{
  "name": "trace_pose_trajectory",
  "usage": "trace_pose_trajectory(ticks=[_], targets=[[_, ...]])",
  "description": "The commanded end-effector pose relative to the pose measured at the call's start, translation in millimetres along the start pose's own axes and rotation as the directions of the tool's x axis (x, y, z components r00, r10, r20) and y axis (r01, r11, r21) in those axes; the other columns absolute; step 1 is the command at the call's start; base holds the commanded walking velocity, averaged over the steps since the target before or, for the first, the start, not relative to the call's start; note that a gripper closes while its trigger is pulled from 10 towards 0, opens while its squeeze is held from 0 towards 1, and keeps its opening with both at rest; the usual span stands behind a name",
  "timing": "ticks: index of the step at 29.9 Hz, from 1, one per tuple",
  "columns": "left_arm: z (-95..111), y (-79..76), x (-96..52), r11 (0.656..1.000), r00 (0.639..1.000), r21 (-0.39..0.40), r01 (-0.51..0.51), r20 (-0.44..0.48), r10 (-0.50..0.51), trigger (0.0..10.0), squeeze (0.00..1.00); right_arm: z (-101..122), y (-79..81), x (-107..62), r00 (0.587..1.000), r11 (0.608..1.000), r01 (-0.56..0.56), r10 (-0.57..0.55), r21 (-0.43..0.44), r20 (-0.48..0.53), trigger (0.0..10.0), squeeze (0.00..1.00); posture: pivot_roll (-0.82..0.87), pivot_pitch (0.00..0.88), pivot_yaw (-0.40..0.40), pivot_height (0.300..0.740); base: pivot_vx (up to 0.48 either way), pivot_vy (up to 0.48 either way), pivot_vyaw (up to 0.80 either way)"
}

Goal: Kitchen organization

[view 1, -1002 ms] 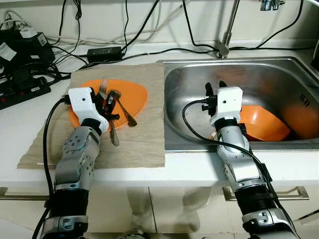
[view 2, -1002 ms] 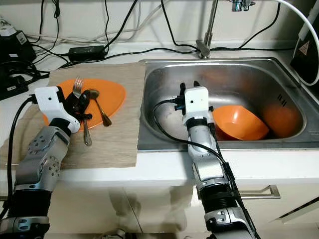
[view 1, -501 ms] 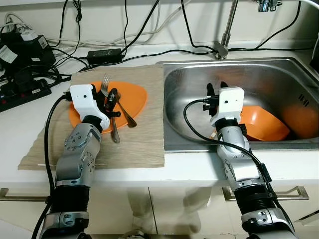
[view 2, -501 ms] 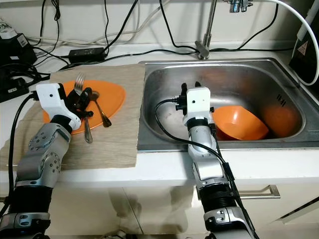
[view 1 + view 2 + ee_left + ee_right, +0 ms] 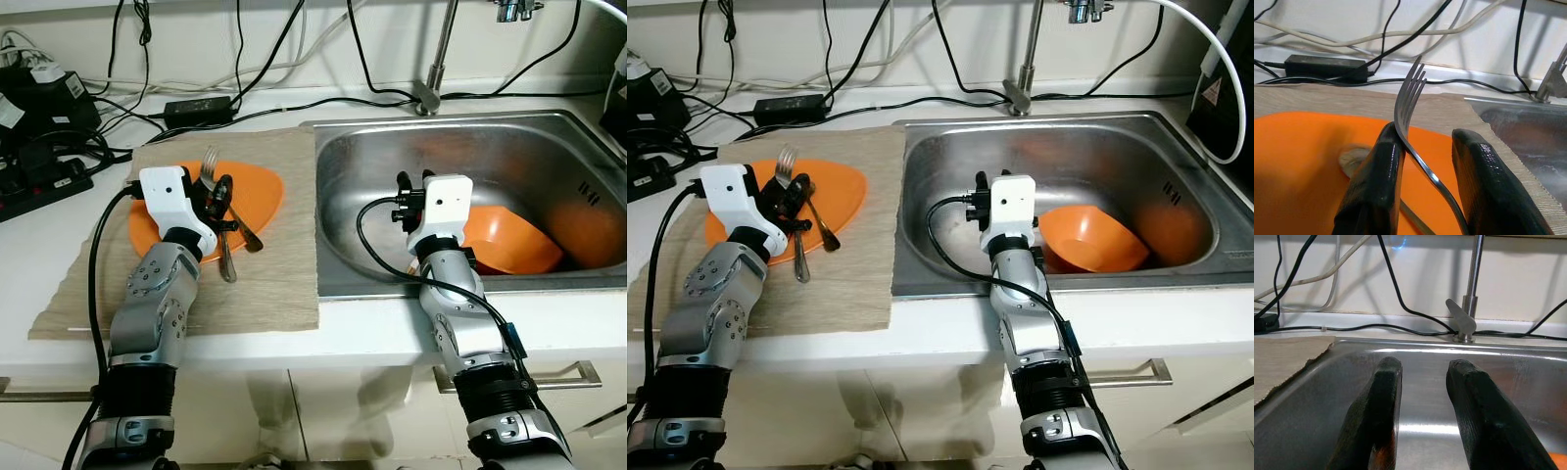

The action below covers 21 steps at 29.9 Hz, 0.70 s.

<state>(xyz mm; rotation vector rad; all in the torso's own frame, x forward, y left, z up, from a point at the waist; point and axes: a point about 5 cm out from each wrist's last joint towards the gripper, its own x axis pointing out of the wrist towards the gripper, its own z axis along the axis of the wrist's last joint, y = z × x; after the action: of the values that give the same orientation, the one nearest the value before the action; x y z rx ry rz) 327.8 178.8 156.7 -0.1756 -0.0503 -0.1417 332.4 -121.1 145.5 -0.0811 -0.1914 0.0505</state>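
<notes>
My left gripper (image 5: 218, 199) is shut on a metal fork (image 5: 1409, 100) over the orange plate (image 5: 266, 192). The fork's tines (image 5: 209, 160) point up and away, and its handle slants down past the plate's near edge. A spoon (image 5: 247, 231) lies on the plate beside the fingers; its bowl (image 5: 1353, 158) peeks out behind the left finger. The plate rests on a wood-grain mat (image 5: 274, 284). My right gripper (image 5: 1422, 367) stands open in the steel sink (image 5: 362, 206) with nothing between its fingers. An orange bowl (image 5: 509, 245) lies tilted in the sink just to its right.
A tap (image 5: 431, 93) rises behind the sink. Black cables, a power adapter (image 5: 201, 103) and a power strip (image 5: 44, 176) crowd the counter behind and left of the mat. An orange shape (image 5: 588, 230) shows at the sink's right wall. A drawer handle (image 5: 568, 370) runs below the counter edge.
The whole picture has shifted slightly left, so the camera moved. The left gripper keeps its hold on the fork over the plate; the right gripper stays open in the sink.
</notes>
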Motion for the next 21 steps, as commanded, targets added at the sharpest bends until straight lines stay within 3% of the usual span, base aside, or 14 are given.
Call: trace_pose_trajectory(ticks=[1,21], targets=[[2,1.1,1.9,1.000,1.000,0.018,0.006,-0.007,-0.006,0.0,0.00,0,3.1,0.8,1.000,1.000,-0.017,0.017,-0.001,-0.008,10.0,0.00,-0.06,0.000,0.101,0.740,0.000,0.000,0.00],[3,4.1,2.3,1.000,1.000,0.016,-0.005,0.003,0.005,0.0,0.00,18,-1.4,4.4,0.999,1.000,-0.031,0.031,-0.006,0.034,10.0,0.00,-0.07,0.000,0.093,0.740,0.000,0.000,0.00]])
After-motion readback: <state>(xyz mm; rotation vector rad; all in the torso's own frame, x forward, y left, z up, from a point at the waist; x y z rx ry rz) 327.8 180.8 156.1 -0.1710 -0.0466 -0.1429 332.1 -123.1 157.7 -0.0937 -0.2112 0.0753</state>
